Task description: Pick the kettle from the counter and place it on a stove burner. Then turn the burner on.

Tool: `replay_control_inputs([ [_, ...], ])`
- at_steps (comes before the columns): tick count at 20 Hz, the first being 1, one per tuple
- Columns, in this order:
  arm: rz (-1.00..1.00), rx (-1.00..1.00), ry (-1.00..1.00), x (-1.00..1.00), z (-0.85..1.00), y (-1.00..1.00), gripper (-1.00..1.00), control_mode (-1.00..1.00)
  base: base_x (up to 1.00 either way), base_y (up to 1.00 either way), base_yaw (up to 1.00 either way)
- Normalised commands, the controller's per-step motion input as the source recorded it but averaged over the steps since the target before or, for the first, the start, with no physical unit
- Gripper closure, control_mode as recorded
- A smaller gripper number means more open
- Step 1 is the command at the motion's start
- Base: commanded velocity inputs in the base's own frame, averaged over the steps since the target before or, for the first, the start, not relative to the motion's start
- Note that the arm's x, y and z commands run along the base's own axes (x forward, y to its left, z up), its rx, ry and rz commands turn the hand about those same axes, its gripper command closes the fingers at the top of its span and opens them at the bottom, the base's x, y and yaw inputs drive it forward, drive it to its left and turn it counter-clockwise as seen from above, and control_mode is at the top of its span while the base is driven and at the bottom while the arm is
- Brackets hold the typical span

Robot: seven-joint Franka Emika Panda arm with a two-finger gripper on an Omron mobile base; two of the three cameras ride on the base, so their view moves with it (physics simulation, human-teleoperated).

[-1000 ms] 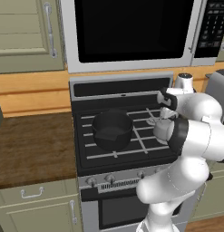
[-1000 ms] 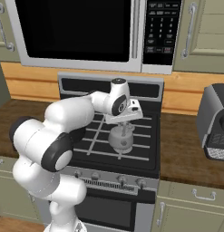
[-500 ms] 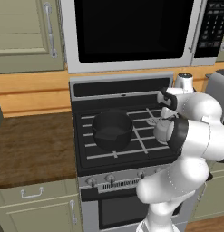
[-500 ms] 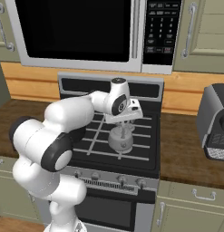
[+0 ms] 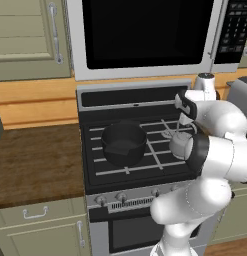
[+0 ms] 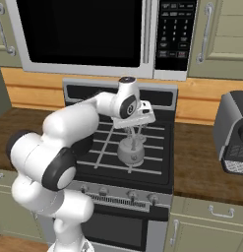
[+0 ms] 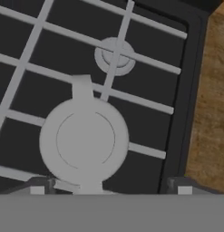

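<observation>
We see the kettle [image 6: 131, 151] standing upright on the stove's [image 6: 157, 170] front right grate, directly beneath the gripper [image 6: 136, 129], whose jaws stand spread wide, gripping nothing, just above its wire handle.

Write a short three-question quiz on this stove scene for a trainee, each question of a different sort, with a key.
1. True or false: the small squat grey metal kettle stands on the dark brown wood-grain counter.
2. Multiple choice: the round black pot sits on which side of the black stove top, seen from the left base view? A) left B) right C) off the stove
3. Fill in: above the kettle, the gripper has its fingers spread ____.

Key:
1. False; it stands on the stove grate, front right.
2. A
3. Open; the hand view shows a tip on each side of the kettle, apart from it.
</observation>
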Motion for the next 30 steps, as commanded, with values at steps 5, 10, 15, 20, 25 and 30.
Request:
replay_control_inputs([
  [5,-0.03,0.00,-0.02,-0.71,0.34,-0.09,-1.00,-1.00,0.00,0.00,0.00],
  [10,-0.04,0.03,-0.07,-0.80,0.16,-0.34,-1.00,-1.00,0.00,0.00,0.00],
  [15,-0.02,0.09,-0.07,-0.88,0.00,-0.42,-1.00,-1.00,0.00,0.00,0.00],
  [20,0.00,0.08,-0.03,-0.67,0.00,-0.22,-1.00,-1.00,0.00,0.00,0.00],
  [25,0.00,0.03,0.00,-0.40,-0.01,-0.07,-1.00,-1.00,0.00,0.00,0.00],
  [30,0.00,0.07,-0.10,-0.34,0.00,-0.18,-1.00,-1.00,0.00,0.00,0.00],
])
